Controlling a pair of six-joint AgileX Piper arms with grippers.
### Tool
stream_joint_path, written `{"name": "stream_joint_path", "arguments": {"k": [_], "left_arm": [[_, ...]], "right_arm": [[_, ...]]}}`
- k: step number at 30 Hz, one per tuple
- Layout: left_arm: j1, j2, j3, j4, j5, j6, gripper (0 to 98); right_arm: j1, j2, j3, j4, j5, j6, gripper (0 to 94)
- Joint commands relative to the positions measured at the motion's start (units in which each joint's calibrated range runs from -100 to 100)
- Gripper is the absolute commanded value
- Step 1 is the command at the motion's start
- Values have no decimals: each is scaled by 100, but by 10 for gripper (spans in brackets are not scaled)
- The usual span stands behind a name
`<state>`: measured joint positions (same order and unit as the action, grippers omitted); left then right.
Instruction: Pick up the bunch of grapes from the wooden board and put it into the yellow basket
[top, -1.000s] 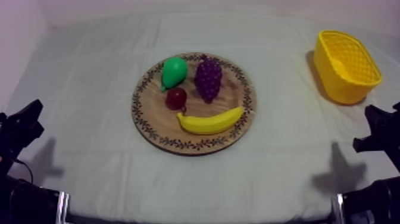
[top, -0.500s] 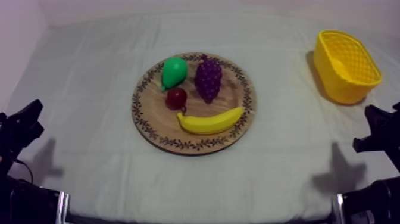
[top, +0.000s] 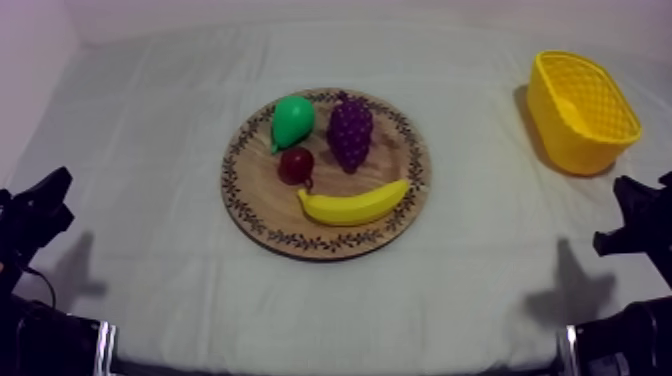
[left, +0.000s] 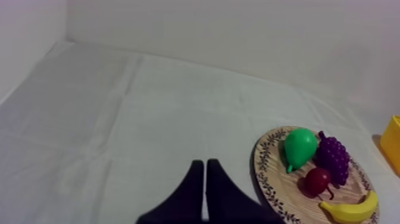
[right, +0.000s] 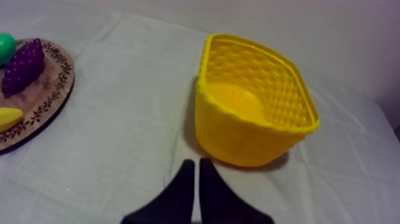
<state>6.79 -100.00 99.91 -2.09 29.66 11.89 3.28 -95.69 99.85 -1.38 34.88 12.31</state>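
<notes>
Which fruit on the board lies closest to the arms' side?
The banana, curved along the wooden board's near rim; the pear, bunch of grapes and small red fruit lie farther back.

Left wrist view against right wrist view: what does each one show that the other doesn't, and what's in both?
Left wrist, not right: the small red fruit and the shut left claw. Right wrist, not left: the inside of the yellow basket and the shut right claw. Both: wooden board, bunch of grapes, pear, banana, and some of the basket.
</notes>
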Motion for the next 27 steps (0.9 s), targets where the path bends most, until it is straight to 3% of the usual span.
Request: {"name": "stream_joint_path", "arguments": {"k": [1, 6, 11, 23, 27], "left_arm": [[-2, 0, -2, 1, 0, 2, 1], [-2, 0, -2, 1, 0, 3, 1], [-2, 0, -2, 1, 0, 1, 1], [-2, 0, -2, 1, 0, 0, 1], [-2, 0, -2, 1, 0, 0, 1]], "right_arm": [[3, 1, 4, -62, 45, 16, 5], [-67, 73, -91, -250, 166, 203, 4], [-232, 564, -654, -185, 266, 189, 4], [-844, 2264, -2597, 275, 546, -360, 4], [-1203, 2831, -3293, 558, 808, -706, 4]]}}
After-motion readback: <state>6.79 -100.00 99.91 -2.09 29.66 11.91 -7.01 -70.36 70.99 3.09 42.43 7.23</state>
